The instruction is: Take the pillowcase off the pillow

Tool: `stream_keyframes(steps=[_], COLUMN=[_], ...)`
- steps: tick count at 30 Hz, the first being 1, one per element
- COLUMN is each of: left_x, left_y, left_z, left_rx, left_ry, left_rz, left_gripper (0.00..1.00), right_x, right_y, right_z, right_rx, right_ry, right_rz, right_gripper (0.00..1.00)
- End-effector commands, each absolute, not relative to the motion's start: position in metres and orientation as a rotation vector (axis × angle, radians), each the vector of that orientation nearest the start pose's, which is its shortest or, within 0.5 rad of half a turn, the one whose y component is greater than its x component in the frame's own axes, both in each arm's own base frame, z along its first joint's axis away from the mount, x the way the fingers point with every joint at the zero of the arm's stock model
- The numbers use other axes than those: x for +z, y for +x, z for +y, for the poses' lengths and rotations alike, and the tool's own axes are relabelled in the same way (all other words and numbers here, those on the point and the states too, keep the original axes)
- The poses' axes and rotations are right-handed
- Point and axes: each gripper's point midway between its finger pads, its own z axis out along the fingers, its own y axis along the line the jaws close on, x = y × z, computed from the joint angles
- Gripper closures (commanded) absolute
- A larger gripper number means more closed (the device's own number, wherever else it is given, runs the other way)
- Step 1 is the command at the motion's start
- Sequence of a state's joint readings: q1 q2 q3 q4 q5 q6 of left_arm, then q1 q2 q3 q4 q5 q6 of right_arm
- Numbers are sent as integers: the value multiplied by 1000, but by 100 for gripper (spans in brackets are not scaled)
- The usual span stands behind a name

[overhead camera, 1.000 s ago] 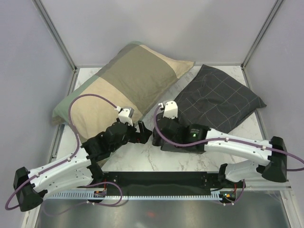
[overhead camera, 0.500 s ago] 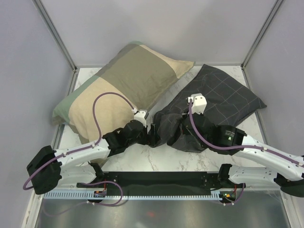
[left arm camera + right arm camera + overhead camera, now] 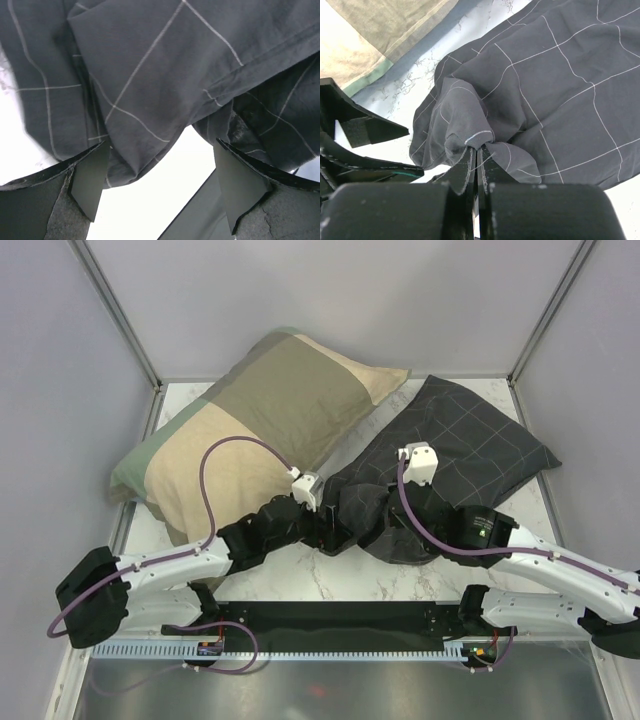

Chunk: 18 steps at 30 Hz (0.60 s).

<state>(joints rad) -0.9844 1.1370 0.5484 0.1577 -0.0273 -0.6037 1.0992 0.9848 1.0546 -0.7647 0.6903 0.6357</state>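
The dark charcoal grid-check pillowcase (image 3: pixel 460 445) lies at the right of the table, its near-left end bunched up. The pillow is hidden inside it. My right gripper (image 3: pixel 390 498) is shut on a pinch of the bunched pillowcase edge (image 3: pixel 470 120), with fabric gathered right at the fingertips (image 3: pixel 479 152). My left gripper (image 3: pixel 330 528) is open just left of that bunch. In the left wrist view the pillowcase (image 3: pixel 150 75) hangs over and between its spread fingers (image 3: pixel 90 180), which do not grip it.
A large olive-and-tan patchwork pillow (image 3: pixel 255 415) lies at the back left, set apart from the pillowcase by a strip of tabletop; it also shows in the right wrist view (image 3: pixel 380 25). The marble tabletop (image 3: pixel 300 580) has metal frame posts and walls around it.
My right gripper has lifted the pillowcase's near end, already in its hold, and bunched it up. My left arm has reached right, bringing its open gripper to that bunch.
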Motion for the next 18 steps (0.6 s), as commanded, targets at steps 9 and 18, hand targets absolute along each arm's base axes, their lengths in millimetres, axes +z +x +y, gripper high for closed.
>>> stream_keyframes(steps=[9, 18], left_x=[125, 123], left_y=[198, 203], left_z=[-347, -378], left_rx=[-938, -1000], left_ry=[476, 523], left_rz=[2087, 2099], left_gripper=[7, 92], right_x=[252, 235], right_y=[199, 194], right_z=[190, 178], right_rx=[329, 301], right_ry=[-86, -70], right_rz=[2072, 2096], right_gripper=[100, 100])
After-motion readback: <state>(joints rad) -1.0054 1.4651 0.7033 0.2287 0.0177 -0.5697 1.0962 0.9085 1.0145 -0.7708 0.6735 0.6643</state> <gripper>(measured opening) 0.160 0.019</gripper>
